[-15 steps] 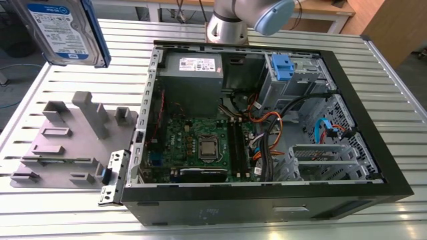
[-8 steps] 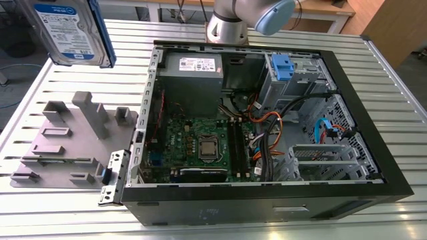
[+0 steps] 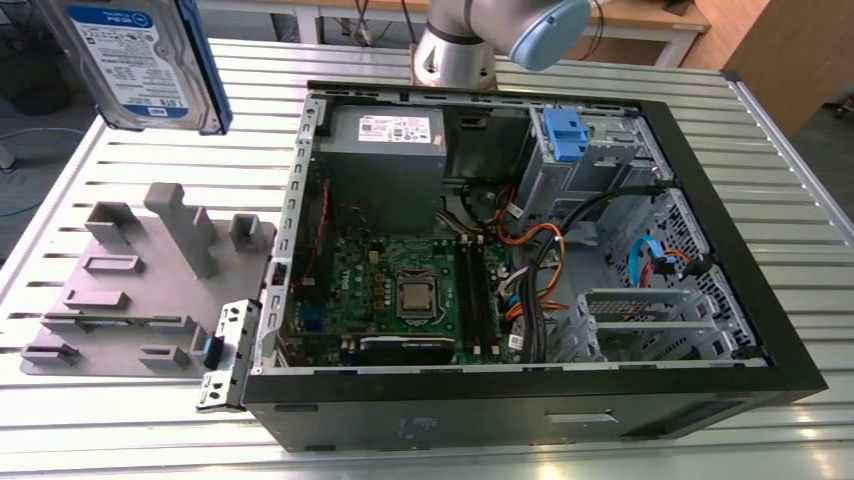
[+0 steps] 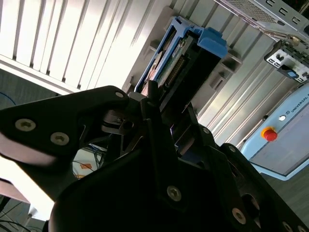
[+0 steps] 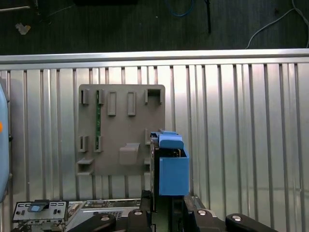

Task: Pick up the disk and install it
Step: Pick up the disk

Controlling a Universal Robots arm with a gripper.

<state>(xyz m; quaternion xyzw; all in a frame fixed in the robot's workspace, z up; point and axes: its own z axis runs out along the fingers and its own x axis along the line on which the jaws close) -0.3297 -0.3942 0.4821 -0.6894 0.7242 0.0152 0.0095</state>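
Your disk (image 3: 140, 65) is silver metal with a white-and-blue label and a blue carrier bracket. It hangs in the air above the grey fixture plate (image 3: 140, 290), at the exterior view's left, outside the open computer case (image 3: 534, 400). Your gripper (image 4: 166, 113) pinches its end.

The disk (image 3: 134, 60) carries a white-and-blue printed label, its small print too fine to read. The power supply box (image 3: 387, 135) bears a white label with dark print. In the second wrist view, a light-blue housing (image 4: 287, 140) carries white lettering.
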